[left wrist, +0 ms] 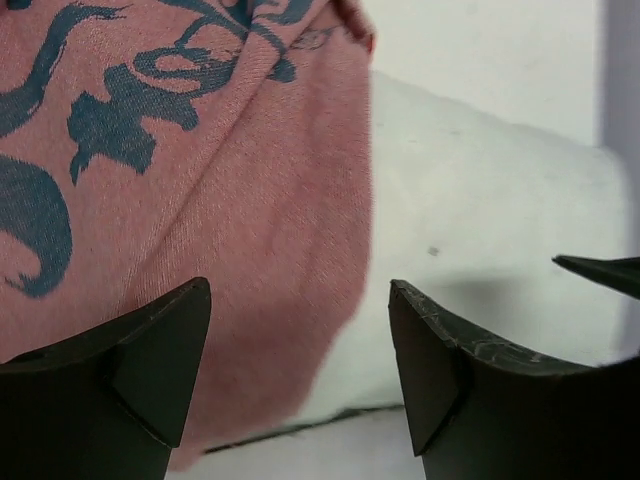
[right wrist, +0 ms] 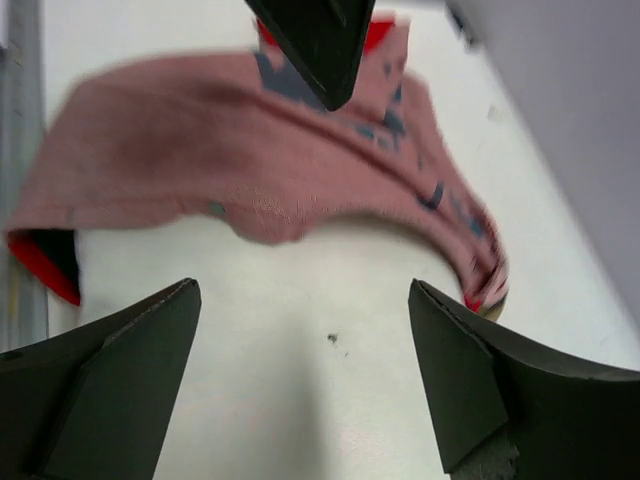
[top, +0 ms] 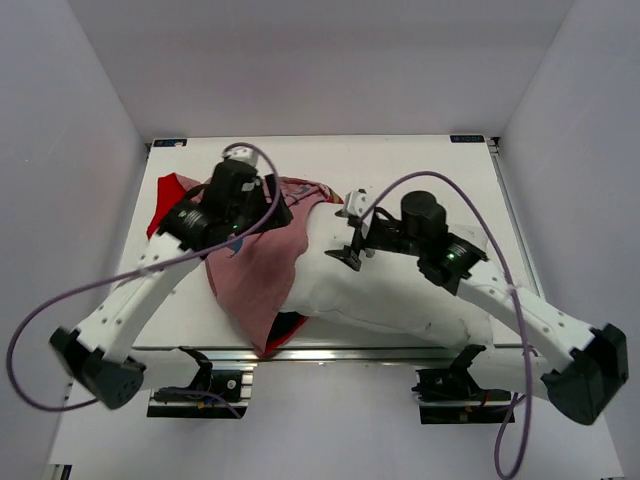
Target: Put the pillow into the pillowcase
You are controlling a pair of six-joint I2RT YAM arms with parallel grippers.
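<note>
The white pillow (top: 400, 290) lies across the middle and right of the table. The pillowcase (top: 255, 265), pink lining outward with navy print and red edges, is draped over the pillow's left end. My left gripper (top: 278, 212) is open and empty, just above the cloth's edge; its view shows the pink pillowcase (left wrist: 200, 200) on the left and the pillow (left wrist: 470, 200) on the right. My right gripper (top: 350, 235) is open and empty over the pillow (right wrist: 320, 380), facing the pillowcase edge (right wrist: 250, 170). The two grippers face each other closely.
The white table (top: 420, 165) is boxed in by pale walls at the back and sides. A metal rail (top: 330, 352) runs along the near edge. Purple cables loop from both arms. A left finger (right wrist: 320, 40) shows in the right wrist view.
</note>
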